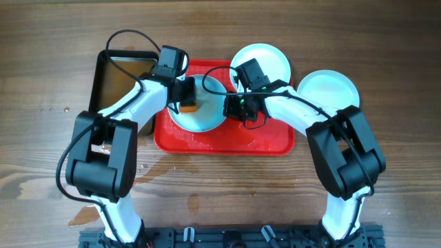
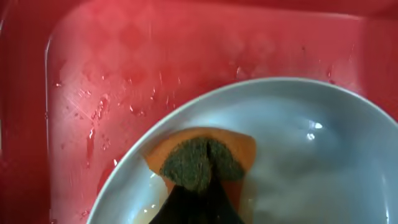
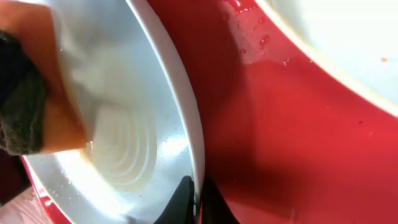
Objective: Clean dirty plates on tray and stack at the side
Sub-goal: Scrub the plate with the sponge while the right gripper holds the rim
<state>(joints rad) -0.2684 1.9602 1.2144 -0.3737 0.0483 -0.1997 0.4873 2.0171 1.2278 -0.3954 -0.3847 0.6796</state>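
A red tray [image 1: 269, 141] lies at the table's middle. One pale plate [image 1: 207, 117] sits on its left half. My left gripper [image 1: 185, 96] is shut on an orange sponge with a dark green scrub side [image 2: 202, 162] and presses it on that plate [image 2: 298, 155]. My right gripper [image 1: 234, 107] is shut on the plate's right rim [image 3: 196, 162]; the sponge [image 3: 37, 112] shows at the left of that view. A second plate [image 1: 265, 60] rests at the tray's back right corner. A third plate [image 1: 329, 89] lies on the table right of the tray.
A black pan of brownish water [image 1: 117, 76] stands left of the tray. Water is spilled on the wooden table in front of the tray [image 1: 165, 165]. The tray floor is wet [image 2: 99, 106].
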